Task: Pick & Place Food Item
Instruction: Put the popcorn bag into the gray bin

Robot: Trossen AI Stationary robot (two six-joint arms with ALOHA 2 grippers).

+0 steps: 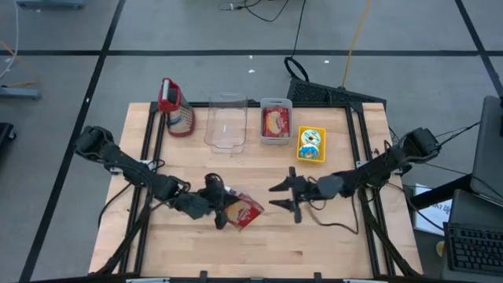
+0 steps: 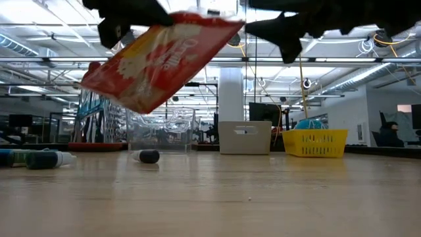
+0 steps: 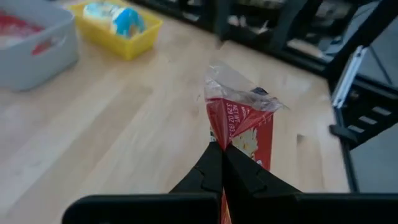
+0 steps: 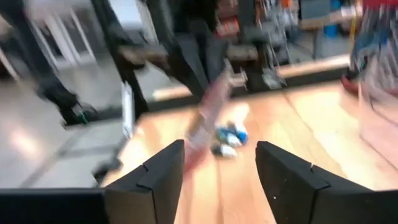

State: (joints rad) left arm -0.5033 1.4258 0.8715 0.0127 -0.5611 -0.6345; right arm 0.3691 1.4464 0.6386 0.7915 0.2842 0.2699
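Note:
A red snack bag with a clear crimped end hangs above the table's near middle; the low view shows the bag well clear of the wood. My left gripper is shut on it from the bag's left side. My right gripper stands open just to the right of the bag, fingers pointing at it with nothing between them; in the right wrist view its fingers are partly open. My left gripper pinches the bag's edge between its two shut fingers, at the end near the clear crimp. The fingers come from the table's left, slanting a little down. The bag is lifted clear and sticks out beyond the fingertips, tilted.
Along the far edge stand a red-topped item, a clear container, a grey bin with a red packet and a yellow basket. Markers lie at the left in the low view. Bare wood lies along the near edge.

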